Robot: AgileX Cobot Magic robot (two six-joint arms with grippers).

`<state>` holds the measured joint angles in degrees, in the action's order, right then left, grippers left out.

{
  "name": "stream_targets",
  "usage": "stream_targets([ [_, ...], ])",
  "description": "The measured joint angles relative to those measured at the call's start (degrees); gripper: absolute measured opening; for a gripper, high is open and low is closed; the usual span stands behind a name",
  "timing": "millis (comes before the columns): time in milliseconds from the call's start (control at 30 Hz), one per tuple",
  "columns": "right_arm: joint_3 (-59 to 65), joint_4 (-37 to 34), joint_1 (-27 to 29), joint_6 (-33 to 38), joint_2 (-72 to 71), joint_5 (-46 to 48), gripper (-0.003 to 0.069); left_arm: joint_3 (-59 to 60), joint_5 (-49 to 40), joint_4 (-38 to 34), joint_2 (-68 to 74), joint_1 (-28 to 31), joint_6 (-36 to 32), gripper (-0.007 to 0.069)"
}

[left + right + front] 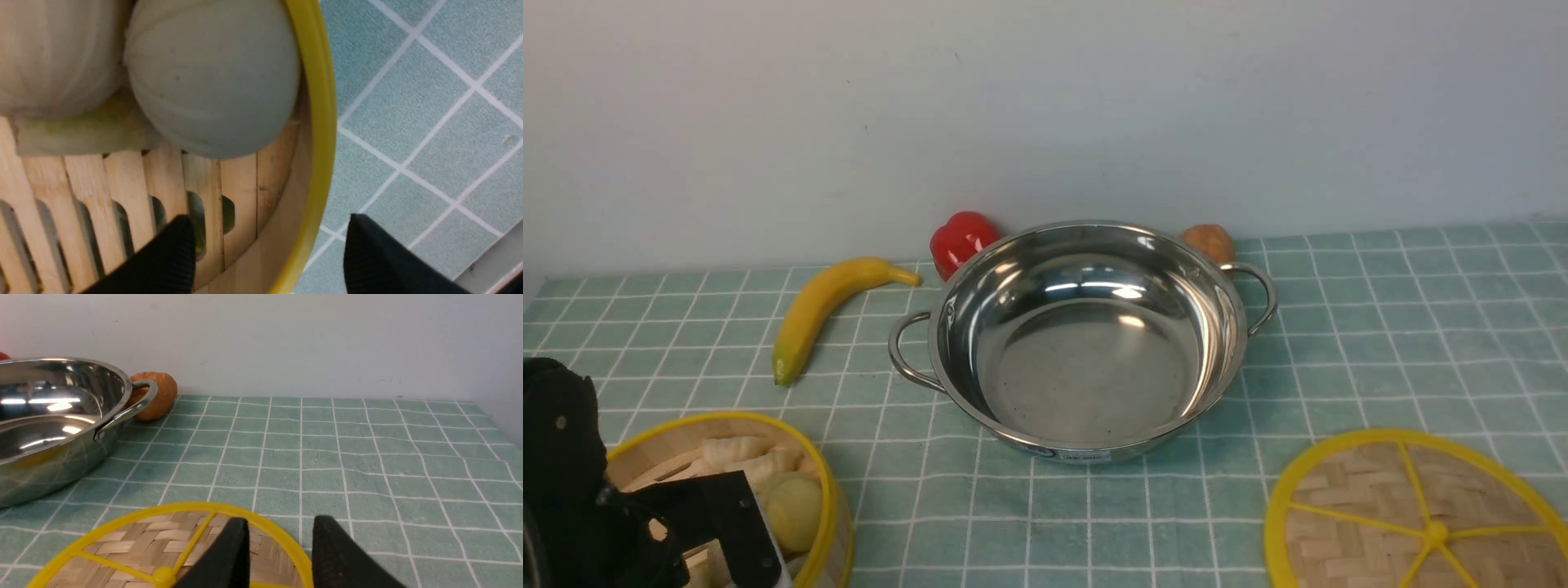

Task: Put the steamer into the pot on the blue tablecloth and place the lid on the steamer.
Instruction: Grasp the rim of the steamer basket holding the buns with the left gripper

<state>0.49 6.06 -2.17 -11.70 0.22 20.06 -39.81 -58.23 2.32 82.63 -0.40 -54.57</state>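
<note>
Left wrist: left fingers (163, 265) astride steamer (322, 122) rim, gap both sides.

Left gripper (268, 218) jaws spread wide, right gripper (281, 520) jaws parted narrower, only the left low

1. Place: mock kitchen set up on a robot test table, not a lived-in one.
2. Tablecloth (1380, 343): checked blue-green, spread under the left gripper (267, 253).
3. Wall (1045, 98): bare, pale, far ahead of the gripper.
4. Pot (1086, 335): steel, empty, ahead-right of the gripper.
5. Banana (825, 310), pepper (960, 238): glossy, toy-like, beyond the gripper towards the wall.
6. Robot arm (564, 457): black, carrying the gripper.
</note>
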Motion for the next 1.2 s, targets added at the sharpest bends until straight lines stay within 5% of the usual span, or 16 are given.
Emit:
stream_targets([
  [500,0.0,-0.12,0.0,0.0,0.0,0.0,0.0243,0.04,1.65,-1.57,4.17,0.0,1.1,0.0425],
  [700,0.0,-0.12,0.0,0.0,0.0,0.0,0.0243,0.04,1.06,-2.32,4.28,0.0,1.53,0.0279],
  [833,0.0,-0.12,0.0,0.0,0.0,0.0,0.0243,0.06,-0.14,-3.21,4.48,-0.11,0.95,0.008],
  [1200,0.0,-0.06,0.0,0.0,0.0,0.0,0.0243,0.0,-0.01,-3.16,4.48,-0.3,1.1,0.0042],
])
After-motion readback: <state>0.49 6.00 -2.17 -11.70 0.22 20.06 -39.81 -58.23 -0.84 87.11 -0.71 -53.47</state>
